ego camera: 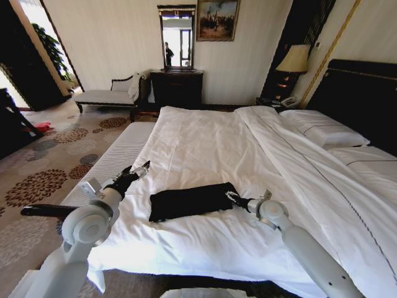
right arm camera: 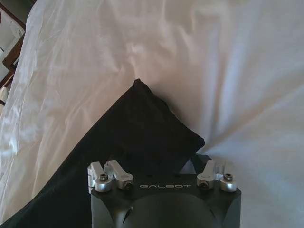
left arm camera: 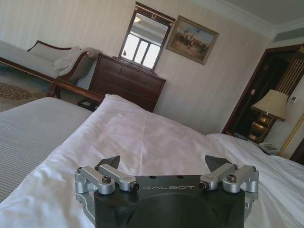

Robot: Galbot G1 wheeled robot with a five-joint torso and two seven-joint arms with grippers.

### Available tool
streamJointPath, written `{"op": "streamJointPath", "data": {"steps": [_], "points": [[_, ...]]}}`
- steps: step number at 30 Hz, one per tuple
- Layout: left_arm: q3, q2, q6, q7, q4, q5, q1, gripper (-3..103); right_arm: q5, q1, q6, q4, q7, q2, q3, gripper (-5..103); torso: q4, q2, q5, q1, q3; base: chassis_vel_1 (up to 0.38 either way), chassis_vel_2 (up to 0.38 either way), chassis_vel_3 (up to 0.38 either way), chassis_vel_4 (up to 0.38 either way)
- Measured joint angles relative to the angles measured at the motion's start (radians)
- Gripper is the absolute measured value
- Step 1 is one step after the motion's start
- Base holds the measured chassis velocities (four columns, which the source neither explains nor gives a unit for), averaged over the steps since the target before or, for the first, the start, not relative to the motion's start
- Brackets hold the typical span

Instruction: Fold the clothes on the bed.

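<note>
Two grippers flank your black cotton T-shirt [ego camera: 192, 201], folded into a long band near the foot of the large white-sheeted bed [ego camera: 205, 143]. Your right gripper [ego camera: 231, 197] sits at the band's right end, jaws spread, one corner [right arm camera: 161, 123] just ahead of them. Your left gripper [ego camera: 138, 171] hovers wide open, apart from the shirt's left end, holding nothing.

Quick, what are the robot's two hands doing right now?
Left gripper: open, holding nothing, above the bed.
Right gripper: open, at the end of the folded black T-shirt.
</note>
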Motion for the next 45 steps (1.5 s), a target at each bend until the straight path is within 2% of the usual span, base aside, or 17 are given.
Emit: {"op": "streamJointPath", "data": {"steps": [1,5,7,11,13,17,19,22,29,36,41,45], "points": [[0.0,0.0,0.0,0.0,0.0,0.0,0.0,100,0.0,0.0,0.0,0.0,0.0,0.0,0.0,79,0.0,0.0,0.0,0.0,0.0,0.0,0.0,0.0,0.0],[0.0,0.001,-0.006,0.001,0.009,0.01,-0.002,100,-0.004,-0.007,0.007,0.013,-0.001,0.003,0.0,57,0.0,0.0,0.0,0.0,0.0,0.0,0.0,0.0,0.0],[-0.001,0.001,-0.008,0.001,0.01,0.011,-0.003,100,-0.005,-0.01,0.009,0.018,-0.002,0.004,0.0,57,0.0,0.0,0.0,0.0,0.0,0.0,0.0,0.0,0.0],[-0.002,0.0,-0.013,0.001,0.015,0.013,-0.008,100,-0.017,-0.027,0.024,0.041,-0.002,0.006,0.0,35,0.0,0.0,0.0,0.0,0.0,0.0,0.0,0.0,0.0],[-0.003,0.0,-0.014,0.001,0.016,0.014,-0.008,100,-0.018,-0.032,0.027,0.046,-0.002,0.006,0.0,35,0.0,0.0,0.0,0.0,0.0,0.0,0.0,0.0,0.0],[-0.004,-0.002,-0.016,0.001,0.017,0.015,-0.009,100,-0.02,-0.054,0.036,0.072,-0.001,0.008,0.008,14,0.0,0.0,0.0,0.0,0.0,0.0,0.0,0.0,0.0],[-0.005,-0.003,-0.017,0.001,0.017,0.015,-0.009,100,-0.02,-0.059,0.038,0.078,0.0,0.009,0.011,14,0.0,0.0,0.0,0.0,0.0,0.0,0.0,0.0,0.0],[-0.006,-0.003,-0.017,0.001,0.018,0.016,-0.009,100,-0.022,-0.071,0.046,0.089,0.001,0.011,0.022,2,0.0,0.0,0.0002,0.0,0.0,0.0,0.0,0.0,0.0],[-0.009,-0.003,-0.019,0.001,0.021,0.016,-0.012,100,0.001,-0.085,0.066,0.13,0.012,0.003,0.089,0,0.0002,0.0,0.0,0.0,0.0,0.0,0.0,0.0,0.0],[-0.01,-0.008,-0.021,0.001,0.032,0.015,-0.032,100,0.057,-0.144,0.068,0.197,0.062,-0.034,0.194,0,-0.0001,0.0,0.0001,0.0,0.0,0.0,0.0,0.0,0.0],[-0.006,-0.016,-0.021,0.0,0.036,0.009,-0.049,100,0.059,-0.173,0.068,0.209,0.066,-0.04,0.215,0,-0.0003,0.0,0.0,0.0,0.0,0.0,0.0,0.0,0.0],[0.001,-0.023,-0.024,-0.001,0.038,0.0,-0.065,100,0.004,-0.162,0.075,0.174,0.058,-0.021,0.18,0,0.0,0.0,0.0003,0.0,0.0,0.0,0.0,0.0,0.0]]}}
